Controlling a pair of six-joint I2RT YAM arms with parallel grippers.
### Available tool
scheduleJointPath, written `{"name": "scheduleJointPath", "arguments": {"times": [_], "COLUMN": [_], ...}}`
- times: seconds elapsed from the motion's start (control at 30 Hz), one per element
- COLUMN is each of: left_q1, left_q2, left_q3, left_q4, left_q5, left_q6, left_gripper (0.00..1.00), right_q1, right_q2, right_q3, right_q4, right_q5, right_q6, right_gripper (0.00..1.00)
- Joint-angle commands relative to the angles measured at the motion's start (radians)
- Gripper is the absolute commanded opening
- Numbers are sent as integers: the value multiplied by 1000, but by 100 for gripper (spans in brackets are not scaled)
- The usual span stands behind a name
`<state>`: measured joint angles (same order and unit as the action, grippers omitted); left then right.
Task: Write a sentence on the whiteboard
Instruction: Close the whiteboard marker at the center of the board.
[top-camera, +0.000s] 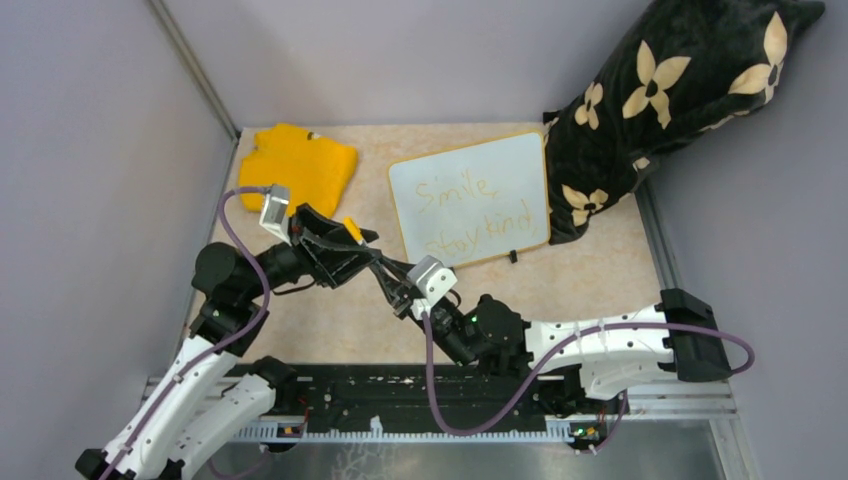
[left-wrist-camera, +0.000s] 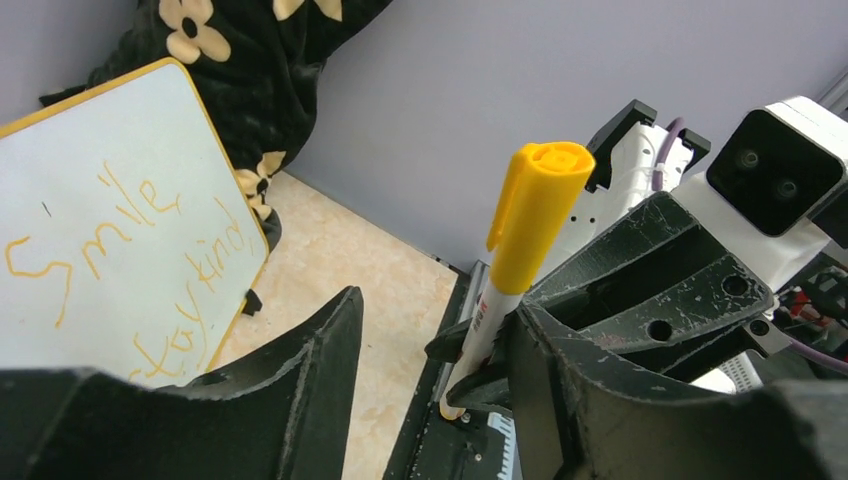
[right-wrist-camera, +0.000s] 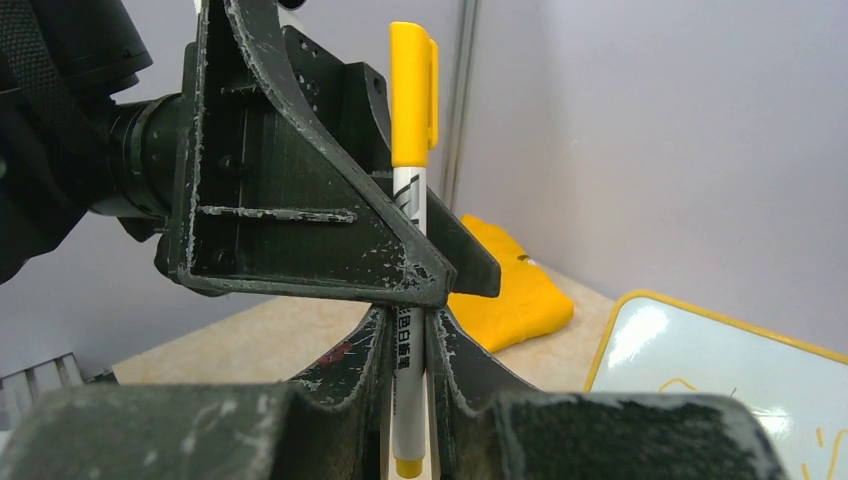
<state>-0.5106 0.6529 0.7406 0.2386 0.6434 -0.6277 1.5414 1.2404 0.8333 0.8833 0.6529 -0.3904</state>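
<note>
The whiteboard (top-camera: 500, 165) stands tilted at the back centre, propped against a pillow, its yellow-orange sentence (top-camera: 455, 190) reading "Smile" over "Stay kind". A marker (right-wrist-camera: 408, 290) with a white barrel and a yellow cap stands upright. My right gripper (right-wrist-camera: 408, 335) is shut on its lower barrel. My left gripper (left-wrist-camera: 435, 310) is open around the same marker (left-wrist-camera: 530, 225), which lies close against one finger (left-wrist-camera: 590, 390). Both grippers meet in front of the board, the left gripper (top-camera: 368, 250) above the right gripper (top-camera: 398, 292). The whiteboard (left-wrist-camera: 60, 180) shows in the left wrist view.
A folded yellow cloth (top-camera: 298, 162) lies at the back left. The black pillow with cream flowers (top-camera: 660, 100) leans in the back right corner. Grey walls close in the beige table (top-camera: 590, 280) on the left, back and right. A black rail (top-camera: 400, 395) runs along the near edge.
</note>
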Motion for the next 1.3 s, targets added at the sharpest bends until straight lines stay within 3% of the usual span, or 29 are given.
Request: {"name": "scheduleJointPath", "arguments": {"times": [0.0,0.07,0.27,0.4,0.43,0.53,0.6,0.63,0.67,0.83,1.0,1.13,1.27], "left_q1": [0,0,0,0,0,0,0,0,0,1,0,0,0], "left_q2": [-19,-29,-39,-41,-41,-39,-37,-35,-31,8,44,85,136], "left_q3": [-16,-23,-47,-50,-53,-50,-42,-35,-26,35,57,65,76], "left_q4": [-21,-7,30,9,3,-23,-56,-79,-104,-274,-387,-459,-504], "left_q5": [-31,-34,-24,-45,-54,-94,-128,-148,-170,-291,-390,-436,-469], "left_q6": [3,-10,-27,-25,-21,-5,14,27,42,133,187,209,218], "left_gripper": [54,49,1,0,0,0,0,0,0,0,0,0,0], "right_q1": [4,5,5,5,5,5,5,3,2,-18,-124,-182,-238], "right_q2": [-10,-12,-20,-45,-53,-75,-87,-94,-101,-166,-335,-468,-458], "right_q3": [39,38,24,0,-8,-2,0,-4,-8,-93,-227,-333,-205], "right_q4": [64,58,44,0,-16,-141,-199,-227,-250,-298,-380,-352,-727], "right_q5": [-39,-38,-32,-25,-23,-12,13,21,32,138,174,238,239], "right_q6": [17,21,30,60,68,106,131,147,161,281,564,638,719], "right_gripper": [0,0,0,0,9,54,74,94,98,99,99,99,99]}}
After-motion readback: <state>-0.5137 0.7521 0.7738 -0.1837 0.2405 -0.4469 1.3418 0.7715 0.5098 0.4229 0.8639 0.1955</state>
